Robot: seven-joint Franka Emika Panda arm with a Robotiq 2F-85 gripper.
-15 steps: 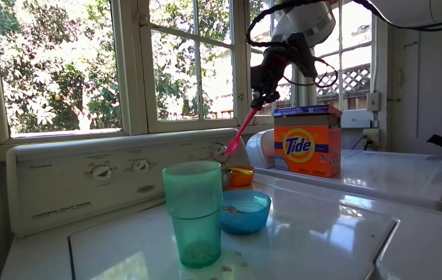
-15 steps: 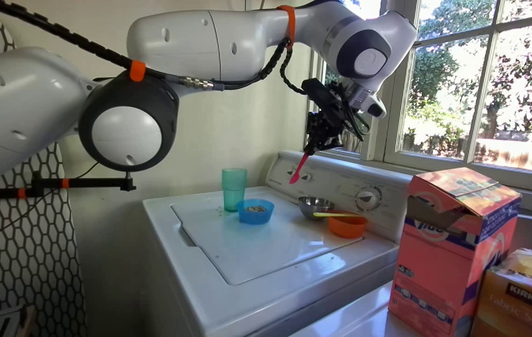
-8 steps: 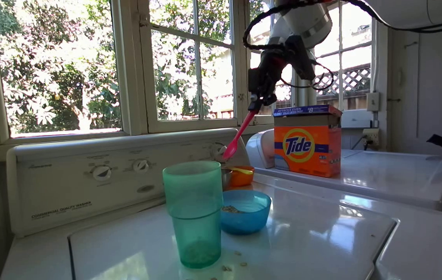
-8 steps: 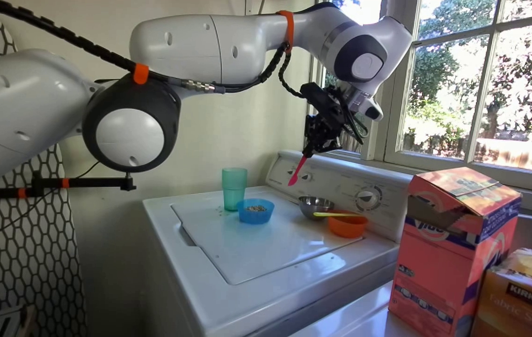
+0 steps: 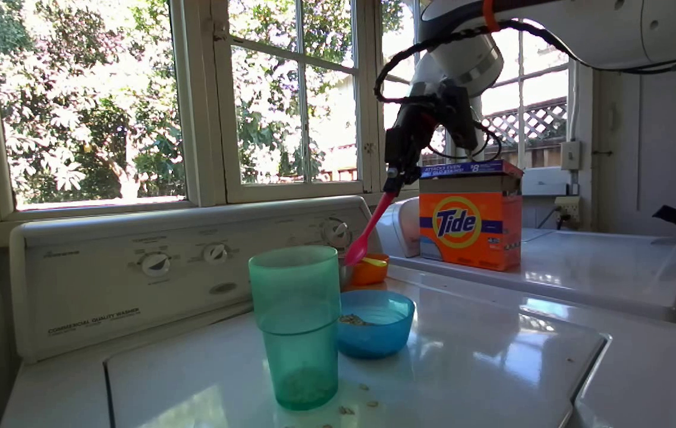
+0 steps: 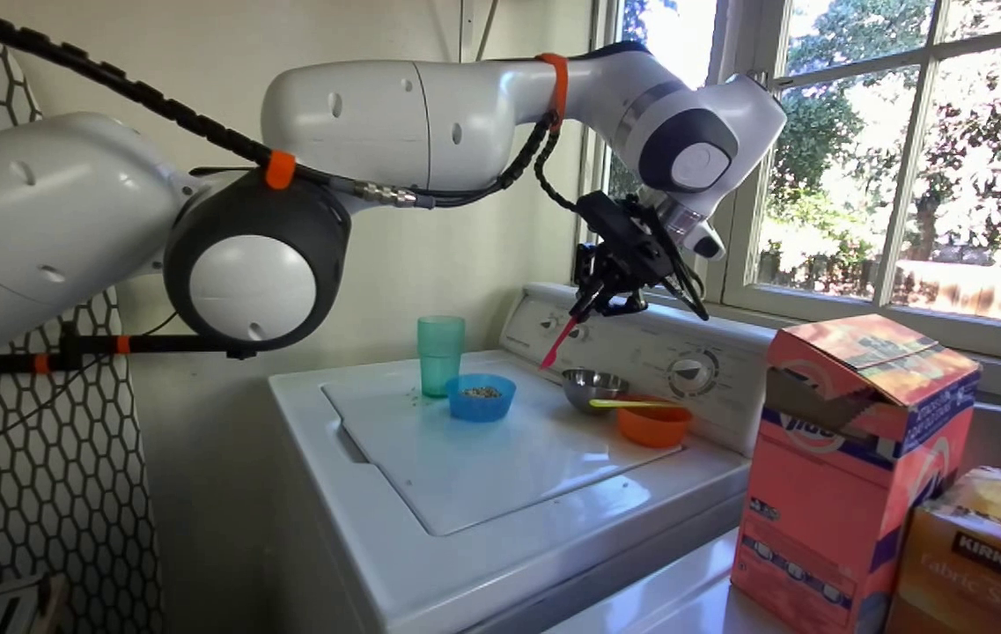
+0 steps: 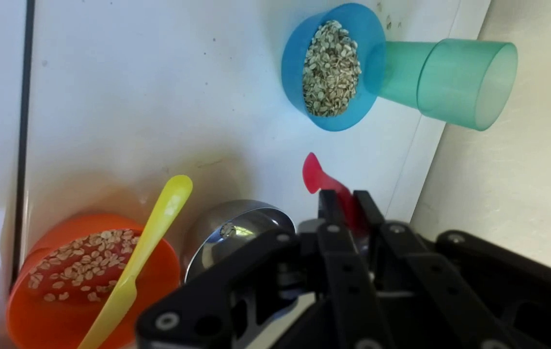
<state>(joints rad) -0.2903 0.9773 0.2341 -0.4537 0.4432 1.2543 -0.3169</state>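
Blue bowl (image 7: 294,63), taken as landmark: upright on the lid of a white washer (image 6: 430,480), holding oat flakes (image 7: 331,70). One gripper (image 7: 345,198): above the blue bowl's level, toward the control panel (image 5: 100,267), its fingers clamped on the handle of a pink spoon (image 5: 358,248). Spoon: tilted head-down, in the air on the panel side of the blue bowl and apart from it; any load cannot be made out. One steel bowl (image 6: 577,396): also on the blue bowl's panel side. One orange bowl (image 6: 651,430): farther from the blue bowl, flakes inside, a yellow utensil (image 7: 151,232) across its rim. One green cup (image 5: 296,297): upright, just beside the blue bowl, on the side away from the orange bowl; contact not determinable. Step in hand, as judged: a carry, the spoon's head outside every bowl. Next move, as judged: calls for an unbroken grip and the head lined up inside a rim before any lowering, clear of the cup.
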